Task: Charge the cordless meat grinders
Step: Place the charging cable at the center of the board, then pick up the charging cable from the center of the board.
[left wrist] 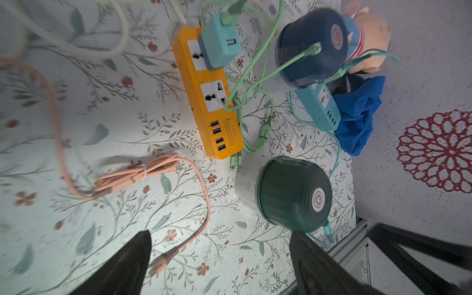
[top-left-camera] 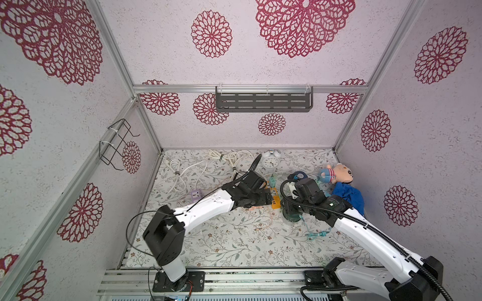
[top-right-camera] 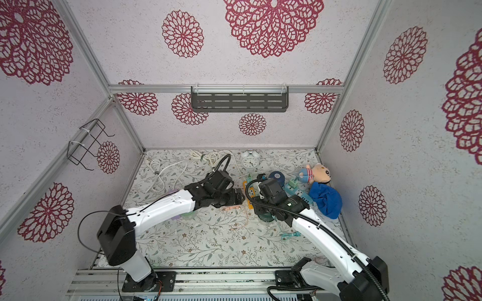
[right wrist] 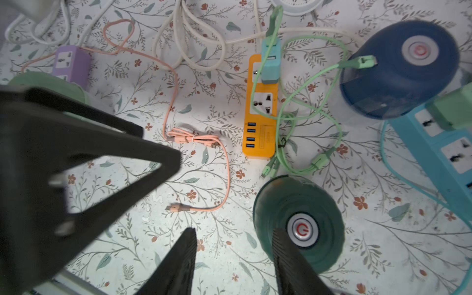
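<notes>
In both top views the floral table (top-left-camera: 221, 245) is shut in by patterned walls on three sides, with a wire rack (top-left-camera: 117, 144) fixed to the left wall and a slotted shelf (top-left-camera: 263, 102) on the back wall. Open surface is left along the lower edge of the table, between the two arm bases. At the table's upper left, white cords (top-left-camera: 182, 169) are coiled, and a purple power strip (top-left-camera: 195, 196) is partly covered by the left arm. The mint green grinder (top-right-camera: 188, 215) is mostly hidden beneath that arm. The left gripper (left wrist: 217, 268) is seen with its jaws spread wide and nothing between them, over a pink cable (left wrist: 135, 176). At the centre an orange power strip (left wrist: 207, 97) is laid, with an alarm clock (top-left-camera: 270, 161) behind it. To its right the navy blue grinder (right wrist: 398, 84) is fed by a green cable (right wrist: 358, 61). The dark green grinder (right wrist: 293, 196) stands upright nearer the lower edge. The right gripper (right wrist: 235, 268) is held parted and empty, one finger (right wrist: 291, 265) overlapping the dome. A blue power strip (right wrist: 447, 143), partly hidden by the right arm, a plush toy (top-left-camera: 339, 175) and a blue cloth (top-left-camera: 349, 198) are crowded against the right wall.
</notes>
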Motion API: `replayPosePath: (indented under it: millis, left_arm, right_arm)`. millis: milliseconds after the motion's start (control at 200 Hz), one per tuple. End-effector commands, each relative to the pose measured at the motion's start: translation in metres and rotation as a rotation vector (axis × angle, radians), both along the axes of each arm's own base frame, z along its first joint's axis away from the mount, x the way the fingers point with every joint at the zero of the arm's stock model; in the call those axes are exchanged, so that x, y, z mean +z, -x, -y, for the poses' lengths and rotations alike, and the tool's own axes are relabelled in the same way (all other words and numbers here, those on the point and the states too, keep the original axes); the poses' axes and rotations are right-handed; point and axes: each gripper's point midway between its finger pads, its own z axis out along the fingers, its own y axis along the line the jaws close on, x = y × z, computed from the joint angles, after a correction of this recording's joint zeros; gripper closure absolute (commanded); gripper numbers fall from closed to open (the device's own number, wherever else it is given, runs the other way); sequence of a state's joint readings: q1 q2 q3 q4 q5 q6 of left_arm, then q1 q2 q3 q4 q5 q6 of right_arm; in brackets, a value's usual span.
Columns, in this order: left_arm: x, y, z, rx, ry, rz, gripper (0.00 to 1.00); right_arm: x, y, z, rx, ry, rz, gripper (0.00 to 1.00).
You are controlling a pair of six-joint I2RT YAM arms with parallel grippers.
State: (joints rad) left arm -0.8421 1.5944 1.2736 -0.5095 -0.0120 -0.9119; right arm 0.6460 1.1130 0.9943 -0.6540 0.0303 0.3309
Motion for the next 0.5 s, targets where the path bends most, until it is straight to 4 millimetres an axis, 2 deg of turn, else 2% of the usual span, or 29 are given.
replayPosePath:
  millis: [0,25,50,95,105,110,115,155,245,355,495]
  left_arm:
    - [0.039,0.007,-0.048,0.103,-0.021,0.171,0.1]
    - [0.045,0.01,-0.054,0.118,0.009,0.198,0.07]
    - [0.045,0.013,-0.062,0.135,0.023,0.217,0.0]
    - [0.043,0.019,-0.072,0.161,0.059,0.228,0.03]
    - [0.037,0.021,-0.074,0.162,0.054,0.221,0.03]
    - [0.042,0.021,-0.075,0.165,0.067,0.229,0.03]
    - [0.036,0.023,-0.076,0.165,0.06,0.221,0.03]
    - [0.031,0.028,-0.082,0.175,0.069,0.213,0.03]
    - [0.014,0.037,-0.087,0.178,0.072,0.163,0.03]
    - [-0.007,0.044,-0.089,0.193,0.071,0.119,0.02]
    - [-0.02,0.047,-0.101,0.252,0.107,0.131,0.01]
  right_arm:
    - [0.002,0.014,-0.027,0.128,-0.058,-0.029,0.56]
    - [-0.002,0.018,-0.032,0.152,-0.054,-0.044,0.56]
    - [-0.006,0.021,-0.036,0.175,-0.045,-0.056,0.56]
    - [-0.015,0.029,-0.046,0.223,-0.029,-0.078,0.54]
    - [-0.016,0.031,-0.048,0.234,-0.025,-0.082,0.54]
    - [-0.018,0.032,-0.05,0.239,-0.023,-0.085,0.53]
    - [-0.019,0.033,-0.051,0.245,-0.02,-0.088,0.53]
    - [-0.028,0.041,-0.058,0.281,0.006,-0.103,0.49]
    - [-0.051,0.055,-0.073,0.352,0.059,-0.13,0.42]
    - [-0.083,0.068,-0.083,0.418,0.126,-0.149,0.38]
    - [-0.117,0.071,-0.085,0.447,0.203,-0.135,0.37]
